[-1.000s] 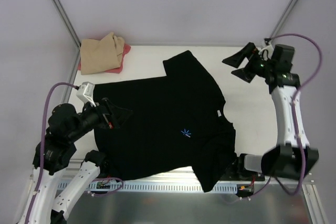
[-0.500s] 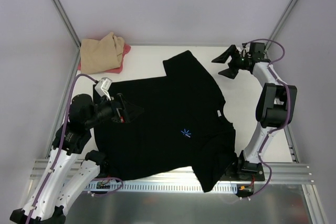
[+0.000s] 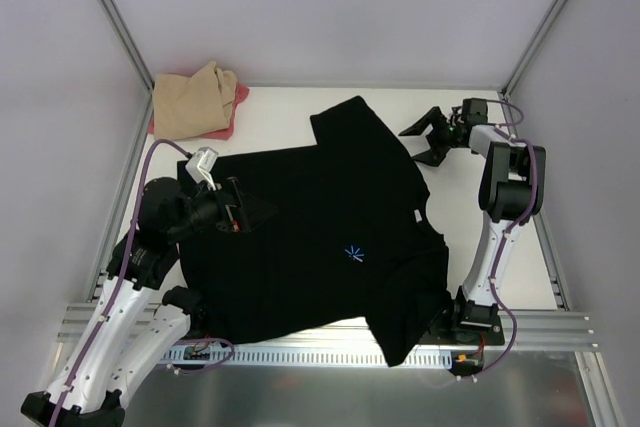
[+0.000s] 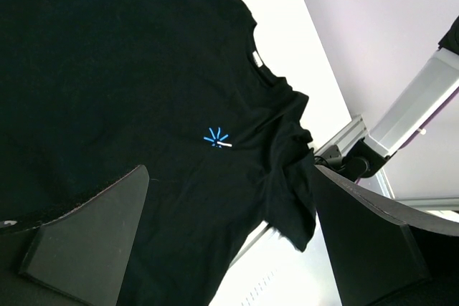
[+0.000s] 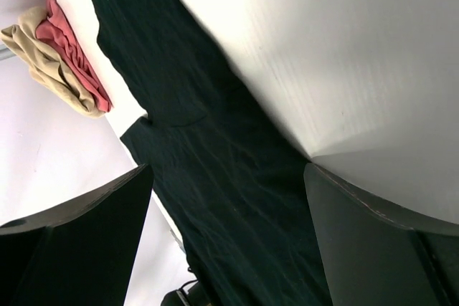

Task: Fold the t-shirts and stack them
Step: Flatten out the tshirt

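A black t-shirt (image 3: 320, 227) with a small light-blue starburst mark (image 3: 353, 253) lies spread flat across the white table (image 3: 470, 197), one sleeve hanging over the near edge. A tan shirt (image 3: 190, 102) lies folded on a pink-red one (image 3: 236, 107) at the far left corner. My left gripper (image 3: 258, 211) hovers open over the black shirt's left part, holding nothing. Just off the shirt's far right sleeve, my right gripper (image 3: 414, 145) is open and empty. The mark (image 4: 216, 138) shows in the left wrist view. In the right wrist view the black shirt (image 5: 237, 198) lies between the fingers.
Metal frame posts (image 3: 110, 17) rise at the back corners. A slotted rail (image 3: 300, 355) runs along the near table edge, with the right arm's base (image 3: 470, 322) on it. White walls close in the back and sides.
The right arm has swung left and down, bringing its gripper from the far right corner to the shirt's far right sleeve. The left gripper has moved right over the shirt.
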`<state>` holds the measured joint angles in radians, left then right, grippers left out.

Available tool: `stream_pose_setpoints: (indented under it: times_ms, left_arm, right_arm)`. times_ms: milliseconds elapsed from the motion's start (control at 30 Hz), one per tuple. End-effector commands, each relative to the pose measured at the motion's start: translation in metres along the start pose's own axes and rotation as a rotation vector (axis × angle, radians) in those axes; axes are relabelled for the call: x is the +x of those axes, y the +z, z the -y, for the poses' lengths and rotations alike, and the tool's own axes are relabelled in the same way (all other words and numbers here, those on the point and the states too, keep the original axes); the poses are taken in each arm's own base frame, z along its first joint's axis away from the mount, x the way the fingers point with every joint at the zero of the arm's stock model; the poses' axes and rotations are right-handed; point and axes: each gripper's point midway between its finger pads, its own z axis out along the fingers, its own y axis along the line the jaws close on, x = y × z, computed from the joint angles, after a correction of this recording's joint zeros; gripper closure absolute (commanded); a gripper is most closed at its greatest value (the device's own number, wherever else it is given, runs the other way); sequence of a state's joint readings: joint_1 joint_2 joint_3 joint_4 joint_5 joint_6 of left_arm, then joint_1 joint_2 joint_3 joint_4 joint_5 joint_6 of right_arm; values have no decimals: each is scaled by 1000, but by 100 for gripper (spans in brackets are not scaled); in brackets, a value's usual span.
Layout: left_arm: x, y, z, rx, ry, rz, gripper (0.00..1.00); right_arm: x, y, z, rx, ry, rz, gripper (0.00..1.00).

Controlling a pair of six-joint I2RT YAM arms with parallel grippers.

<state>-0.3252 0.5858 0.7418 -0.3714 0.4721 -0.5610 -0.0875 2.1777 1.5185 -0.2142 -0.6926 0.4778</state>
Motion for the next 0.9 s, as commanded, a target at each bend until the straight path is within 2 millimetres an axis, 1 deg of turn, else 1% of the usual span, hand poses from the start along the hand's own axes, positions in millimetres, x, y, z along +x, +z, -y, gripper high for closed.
stream_pose_setpoints:
  times_ms: [0,133,200,233,267,300,333,400,433,500,567,733,800,867]
  left_arm:
    - [-7,2,6,37,38,17,1]
    - [-6,4,4,35,36,15,1]
    - [-5,5,2,30,31,10,1]
    - [-5,5,2,32,32,14,1]
    - [-4,5,2,31,31,13,1]
    - [-6,5,2,30,32,16,1]
    - [-4,5,1,25,30,12,1]
    - [-6,4,0,18,36,17,1]
    - [-6,4,-1,13,38,18,1]
    - [-6,3,-3,0,42,15,1]
    - [-5,2,-4,-11,42,16,1]
    - [-3,0,-7,-23,48,14,1]
    - [-3,1,-8,-26,47,12,1]
    - [-2,2,-9,-29,46,9,1]
  right_arm:
    - [-17,1,-11,-16,-43,53,9]
    - [-15,6,-3,-7,-34,43,9]
    - [-12,11,1,-5,-31,32,15]
    - [-10,13,1,-9,-30,24,24]
    - [-6,17,3,-13,-28,10,35]
    - [-6,19,2,-23,-29,4,48]
    - [-3,21,1,-34,-19,-12,69]
    - [0,27,1,-42,-16,-33,82]
    - [0,28,1,-44,-13,-35,91]
    - [-1,28,0,-46,-13,-29,99]
    - [-4,26,-2,-42,-21,-13,100]
    - [-17,13,-13,-29,-62,43,100]
    - [-20,8,-12,-8,-77,65,100]
    - [-28,-3,-13,1,-80,100,100]
